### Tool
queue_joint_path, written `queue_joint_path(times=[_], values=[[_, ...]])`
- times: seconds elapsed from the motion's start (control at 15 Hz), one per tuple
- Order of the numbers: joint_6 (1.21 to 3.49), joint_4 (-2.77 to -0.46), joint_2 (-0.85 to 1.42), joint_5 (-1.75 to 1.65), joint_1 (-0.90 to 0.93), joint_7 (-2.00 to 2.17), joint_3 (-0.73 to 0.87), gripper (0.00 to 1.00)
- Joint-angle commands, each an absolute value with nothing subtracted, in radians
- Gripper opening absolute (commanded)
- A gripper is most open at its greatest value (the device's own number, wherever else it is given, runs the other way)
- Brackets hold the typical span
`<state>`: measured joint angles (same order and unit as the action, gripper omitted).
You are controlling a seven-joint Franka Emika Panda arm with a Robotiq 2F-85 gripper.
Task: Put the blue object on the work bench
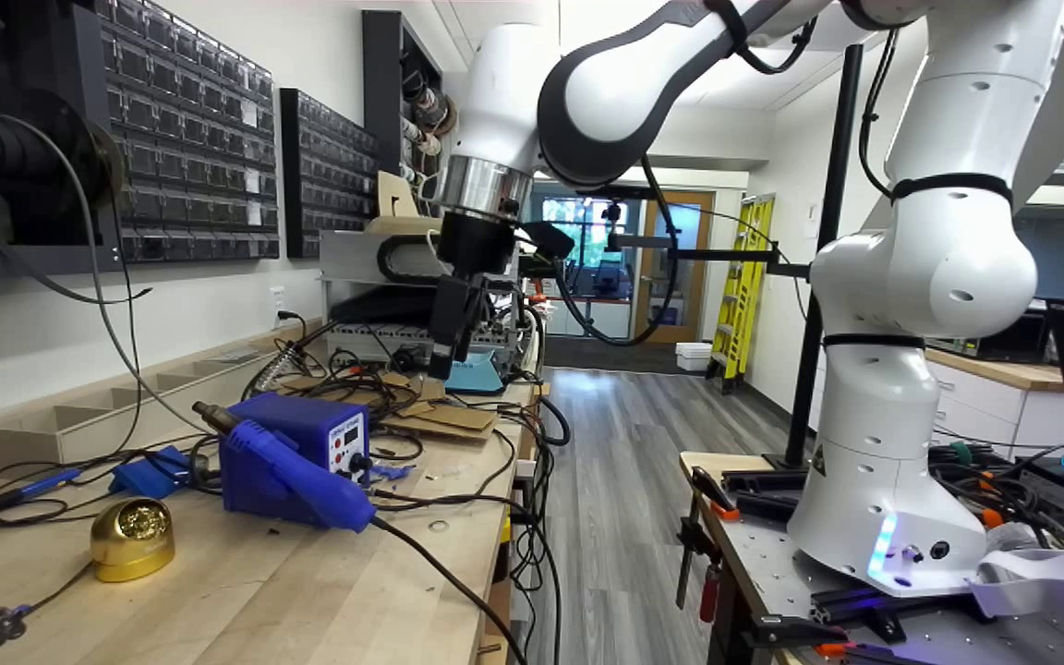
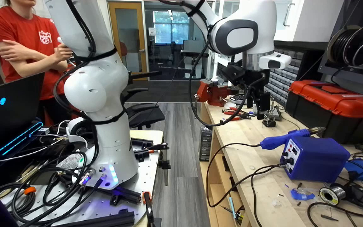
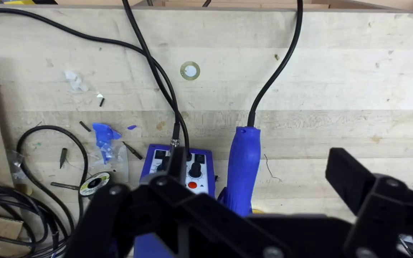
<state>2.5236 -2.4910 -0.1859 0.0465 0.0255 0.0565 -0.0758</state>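
A blue hot-air handpiece (image 1: 306, 480) with a black cable leans along the side of a blue box-shaped station (image 1: 259, 439). Both stand on the light wooden work bench (image 1: 246, 614). The handpiece (image 2: 274, 142), station (image 2: 323, 160) and bench (image 2: 276, 198) also show in an exterior view. My gripper (image 1: 449, 356), also in view here (image 2: 259, 108), hangs above the bench, apart from the handpiece. In the wrist view the gripper (image 3: 257, 165) is open and empty; the handpiece (image 3: 244, 161) appears below, between the fingers. Its nozzle end is hidden there by the gripper, as is part of the station's front panel (image 3: 195, 181).
A gold tip cleaner (image 1: 132, 545) and a red-and-black toolbox (image 2: 336, 110) stand on the bench. A helping-hands stand (image 2: 269, 121), red vise (image 2: 211, 93), solder spool (image 3: 94, 183) and loose black cables (image 3: 149, 57) are around. A person in red (image 2: 27, 47) stands behind the robot.
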Motion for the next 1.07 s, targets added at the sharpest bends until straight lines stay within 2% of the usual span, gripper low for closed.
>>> queue_joint_path(times=[0.0,0.6,1.0], values=[[2.526,-2.478,-0.169,0.044,0.035,0.065,-0.071,1.00],[2.531,-2.456,-0.141,0.044,0.035,0.074,-0.074,1.00],[2.620,-2.443,-0.091,-0.037,0.023,0.182,-0.092,1.00]])
